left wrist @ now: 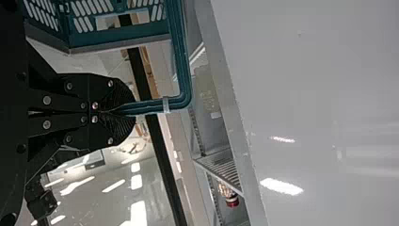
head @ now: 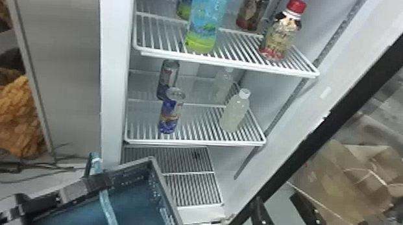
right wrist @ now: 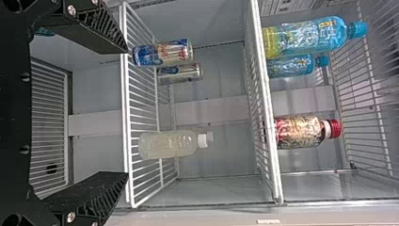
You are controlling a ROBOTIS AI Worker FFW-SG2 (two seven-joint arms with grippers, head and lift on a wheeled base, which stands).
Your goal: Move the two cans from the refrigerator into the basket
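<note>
head view | basket point(head: 162, 185) cut by bottom edge | rear can point(head: 169, 75) partly hidden

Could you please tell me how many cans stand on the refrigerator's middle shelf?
2: the front can, toward the left of the middle shelf, and the rear can, just behind it.

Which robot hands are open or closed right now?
Left gripper: closed on the basket handle.
Right gripper: open, jaws wide apart, holding nothing.

The black flat-fingered left gripper point(head: 101, 183) is pinched closed; the black flat-fingered right gripper point(head: 277, 200) gapes wide, seemingly aimed forward.
</note>
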